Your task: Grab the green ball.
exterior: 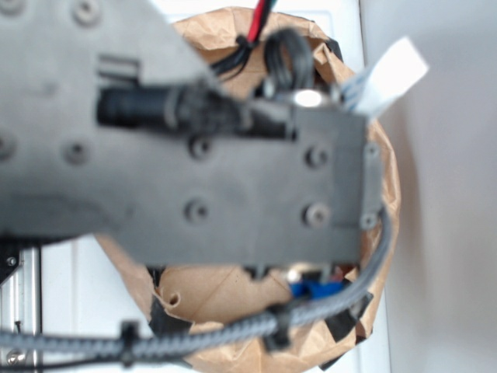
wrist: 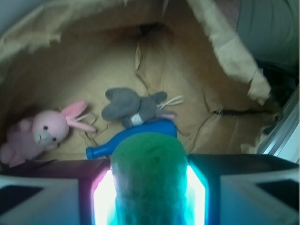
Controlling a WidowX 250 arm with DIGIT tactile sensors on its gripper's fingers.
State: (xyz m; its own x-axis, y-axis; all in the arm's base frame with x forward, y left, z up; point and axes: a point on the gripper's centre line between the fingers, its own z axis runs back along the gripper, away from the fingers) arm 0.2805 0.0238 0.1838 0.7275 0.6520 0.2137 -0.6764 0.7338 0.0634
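Green ball [wrist: 149,176] sitting right between the two lit pads of the end effector [wrist: 149,197], filling the gap from side to side, matte and finely fuzzy on top. Judged light and a little soft, with enough texture to resist slipping (a felt-like skin rather than a glossy one), so not fragile and tolerant of a firm squeeze. Best held across the widest part, pads on opposite sides, as appears to be the case here; end effector pinching the ball, both pads pressed against its flanks. Just beyond the ball, a blue bottle [wrist: 133,138] lying on its side on crumpled brown paper [wrist: 206,84]. Behind that, a grey plush animal [wrist: 133,108], also lying down, near the bottle but possibly not touching. Off to the left, a pink plush bunny [wrist: 40,133], well apart from the ball. In the exterior view, mostly the blurred black arm [exterior: 194,155] and a braided cable [exterior: 202,330] over the paper lining; ball hidden there.
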